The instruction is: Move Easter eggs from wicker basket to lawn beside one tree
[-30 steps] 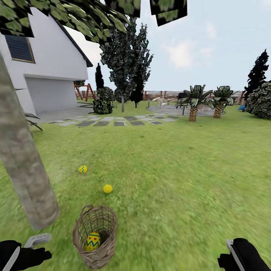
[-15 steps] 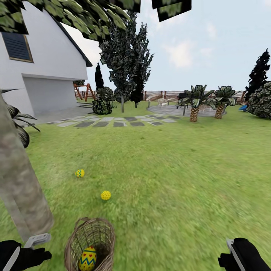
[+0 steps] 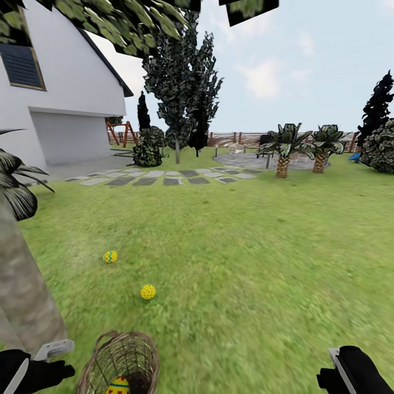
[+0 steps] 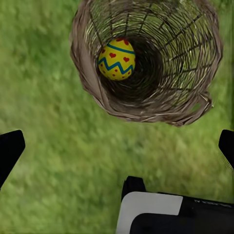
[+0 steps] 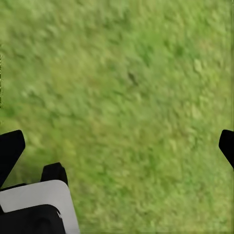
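I am working on the last egg point(image 4: 116, 59): it is lying deep in the basket point(image 4: 146, 105), which is standing on the lawn point(image 3: 262, 262) just beside the trunk point(image 3: 24, 295). Two eggs point(image 3: 110, 256) point(image 3: 148, 291) are lying on the grass near that tree, so I judge two thirds done. Next I am needing to lower the left gripper point(image 4: 117, 146) straight into the rim without tipping the wicker. Its fingers are spread wide, holding nothing. The right gripper point(image 5: 117, 146) is hanging likewise wide and empty over bare grass.
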Motion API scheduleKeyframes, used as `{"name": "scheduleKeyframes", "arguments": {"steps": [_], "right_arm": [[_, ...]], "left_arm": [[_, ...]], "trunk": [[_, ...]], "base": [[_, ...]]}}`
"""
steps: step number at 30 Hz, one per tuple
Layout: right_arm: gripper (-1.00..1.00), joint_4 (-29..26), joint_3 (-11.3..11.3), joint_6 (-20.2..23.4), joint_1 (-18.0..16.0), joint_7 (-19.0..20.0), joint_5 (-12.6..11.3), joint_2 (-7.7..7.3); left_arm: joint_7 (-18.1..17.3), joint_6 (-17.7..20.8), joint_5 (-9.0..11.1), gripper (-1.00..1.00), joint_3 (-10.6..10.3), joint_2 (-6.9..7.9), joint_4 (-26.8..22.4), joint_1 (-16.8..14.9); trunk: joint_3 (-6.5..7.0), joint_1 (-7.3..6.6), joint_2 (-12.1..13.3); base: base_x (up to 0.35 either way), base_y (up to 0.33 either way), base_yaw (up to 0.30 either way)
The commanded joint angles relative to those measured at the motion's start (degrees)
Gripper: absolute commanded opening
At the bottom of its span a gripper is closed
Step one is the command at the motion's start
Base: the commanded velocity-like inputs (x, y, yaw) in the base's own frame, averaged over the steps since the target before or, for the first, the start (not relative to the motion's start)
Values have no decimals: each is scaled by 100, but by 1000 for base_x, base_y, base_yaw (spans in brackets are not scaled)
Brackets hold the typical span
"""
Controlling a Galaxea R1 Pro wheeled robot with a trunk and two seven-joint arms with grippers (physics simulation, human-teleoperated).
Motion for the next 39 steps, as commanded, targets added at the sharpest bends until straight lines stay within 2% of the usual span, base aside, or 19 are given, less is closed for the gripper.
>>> {"name": "scheduleKeyframes", "arguments": {"steps": [1,20,25,39], "right_arm": [[100,-6,-4,23,-4,38,51,1],[100,-15,-9,29,-4,33,55,10],[100,-14,-11,29,-4,31,55,10],[100,-4,-20,30,-4,30,51,10]], "left_arm": [[-10,29,7,100,5,-3,-4,-4],[-1,29,3,100,-12,-5,-4,-4],[-7,29,3,100,4,-5,-8,-4],[-2,29,-6,100,-12,-8,-4,-4]], "trunk": [[-8,4,-5],[-8,4,-5],[-8,4,-5],[-259,311,-566]], "base": [[320,-11,0],[254,-1,0],[47,0,0],[1,0,0]]}}
